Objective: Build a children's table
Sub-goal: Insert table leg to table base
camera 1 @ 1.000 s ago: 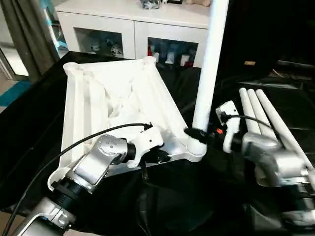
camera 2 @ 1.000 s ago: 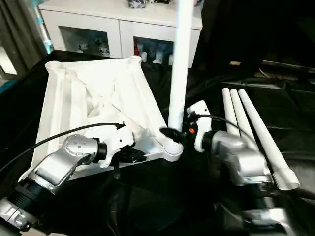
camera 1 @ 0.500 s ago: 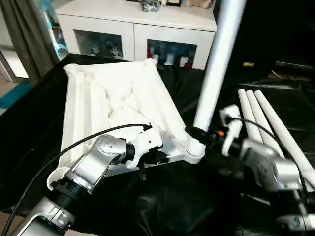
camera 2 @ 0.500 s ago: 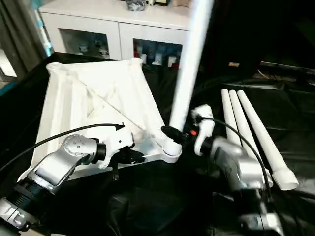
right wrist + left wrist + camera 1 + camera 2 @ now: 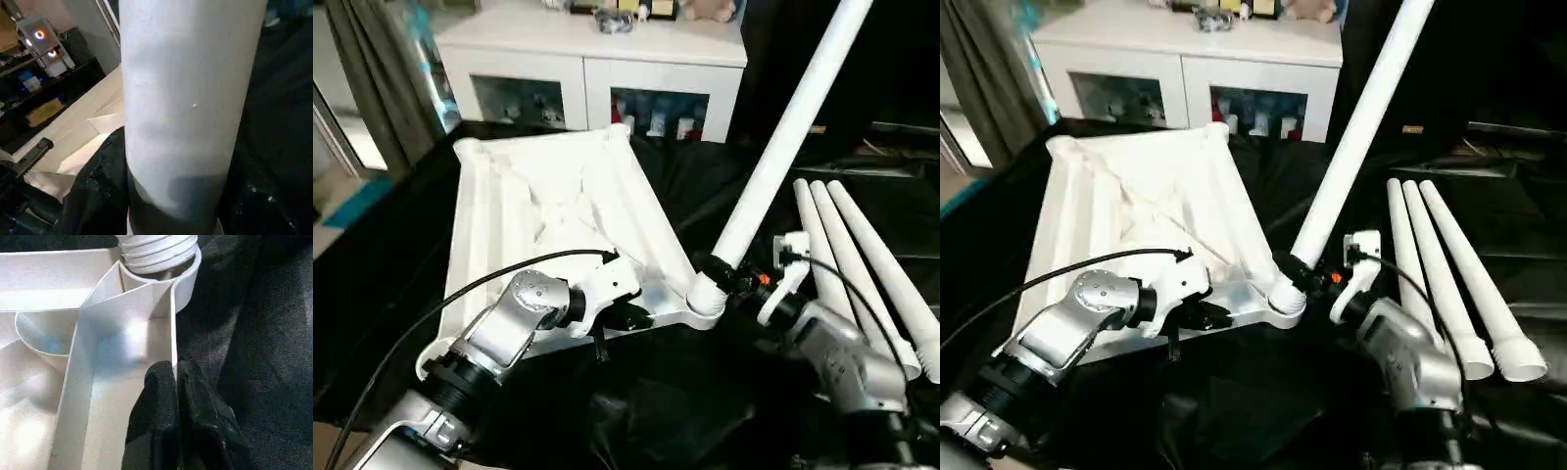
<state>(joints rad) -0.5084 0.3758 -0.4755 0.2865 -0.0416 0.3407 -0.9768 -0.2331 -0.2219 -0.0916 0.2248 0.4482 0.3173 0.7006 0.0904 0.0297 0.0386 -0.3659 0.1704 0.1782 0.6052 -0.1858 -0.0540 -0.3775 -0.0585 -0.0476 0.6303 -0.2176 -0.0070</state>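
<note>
White plastic tabletop (image 5: 548, 211) lies ribbed underside up on black cloth (image 5: 656, 411). Left gripper (image 5: 175, 382) is clenched on its near rim. Right gripper (image 5: 722, 274) grasps a tilted white tube leg (image 5: 783, 147) at the near right corner socket (image 5: 703, 302). Three spare legs (image 5: 862, 255) lie right.

White cabinet (image 5: 607, 59) w/ 2 glass doors at back; black cloth (image 5: 656, 411) over work surface; grey curtain (image 5: 372, 78) on left.

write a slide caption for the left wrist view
Left end effector pinching the table top's rim, beside the corner socket holding the leg's threaded end.
</note>
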